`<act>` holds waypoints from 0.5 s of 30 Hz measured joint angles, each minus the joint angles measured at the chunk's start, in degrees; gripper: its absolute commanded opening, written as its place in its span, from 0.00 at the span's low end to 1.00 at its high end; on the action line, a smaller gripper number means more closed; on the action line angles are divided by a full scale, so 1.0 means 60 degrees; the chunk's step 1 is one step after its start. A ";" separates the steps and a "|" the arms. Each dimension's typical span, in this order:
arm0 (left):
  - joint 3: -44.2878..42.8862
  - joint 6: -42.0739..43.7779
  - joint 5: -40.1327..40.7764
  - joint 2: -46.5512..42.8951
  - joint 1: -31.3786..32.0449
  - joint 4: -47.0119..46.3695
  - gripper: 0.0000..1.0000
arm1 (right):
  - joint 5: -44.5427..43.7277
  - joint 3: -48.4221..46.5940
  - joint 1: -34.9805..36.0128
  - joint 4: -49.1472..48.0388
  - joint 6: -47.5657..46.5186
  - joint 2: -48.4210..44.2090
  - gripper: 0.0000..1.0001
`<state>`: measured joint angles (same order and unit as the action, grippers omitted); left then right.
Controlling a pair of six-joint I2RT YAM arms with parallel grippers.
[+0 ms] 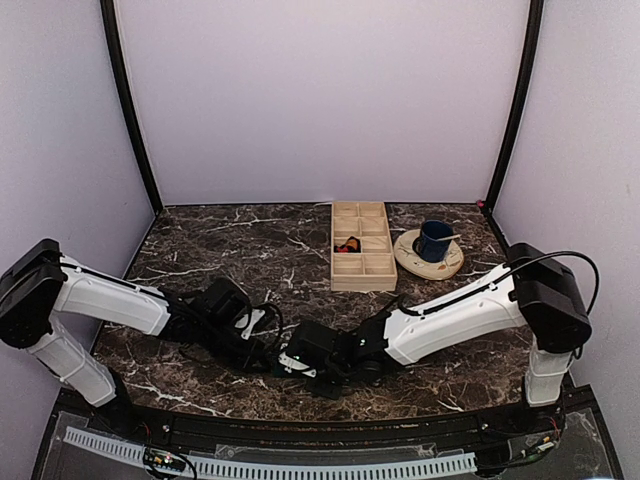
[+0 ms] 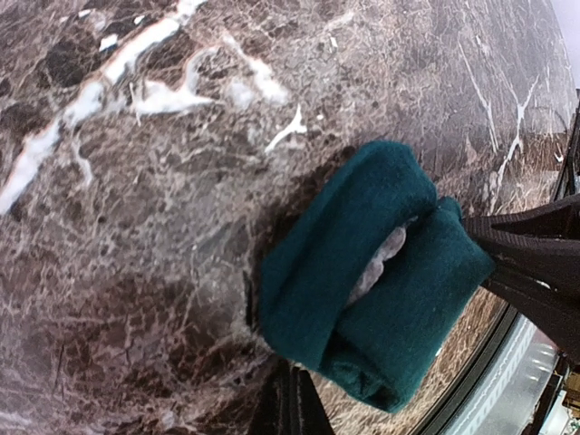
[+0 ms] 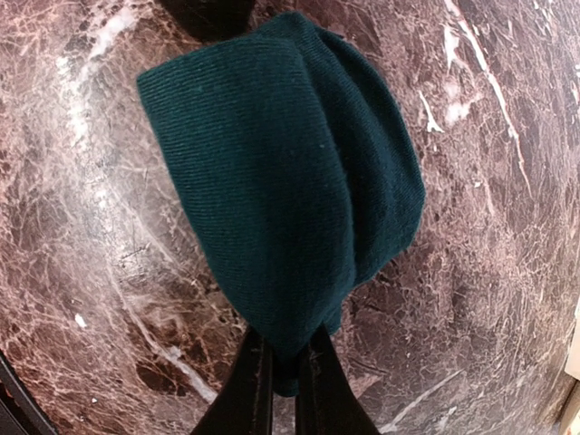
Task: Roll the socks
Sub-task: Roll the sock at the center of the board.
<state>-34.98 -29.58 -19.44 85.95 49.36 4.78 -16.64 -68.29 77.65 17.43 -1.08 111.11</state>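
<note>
- Near the desk's near edge, about midway, the teal sock is lying doubled into a fat, soft knit bundle on glossy veined marble.
- Right end effector is pinching the bundle's narrow end.
- Left end effector is sitting pressed together at the opposite edge; I cannot tell if it is catching fabric.
- Toward the far right corner, a compartmented wooden tray is holding a black-and-red sock, beside a blue mug.

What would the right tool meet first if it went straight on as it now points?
The teal sock it is shut on bunches right ahead of the right tool; past that, probably the marble table.
</note>
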 measured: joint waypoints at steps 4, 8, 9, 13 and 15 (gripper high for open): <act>-0.0273 0.0040 0.0047 0.0280 0.0000 -0.0011 0.01 | 0.0000 -0.0171 0.0051 0.0226 -0.0055 0.0076 0.00; -0.0601 0.0109 0.0044 0.0627 0.0000 -0.0058 0.01 | 0.0000 -0.0382 0.0058 0.0499 -0.0131 0.0171 0.01; -0.0645 0.0120 0.0040 0.0678 0.0000 -0.0066 0.01 | 0.0000 -0.0433 0.0058 0.0565 -0.0160 0.0200 0.01; -0.0820 0.0204 0.0040 0.0845 0.0000 -0.0066 0.01 | 0.0004 -0.0597 0.0058 0.0790 -0.0306 0.0270 0.02; -0.0907 0.0251 0.0033 0.0936 -0.0004 -0.0062 0.01 | 0.0004 -0.0718 0.0058 0.0954 -0.0382 0.0321 0.02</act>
<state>-40.42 -28.08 -19.25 91.57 49.34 4.40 -16.62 -72.60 78.00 23.16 -3.38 113.03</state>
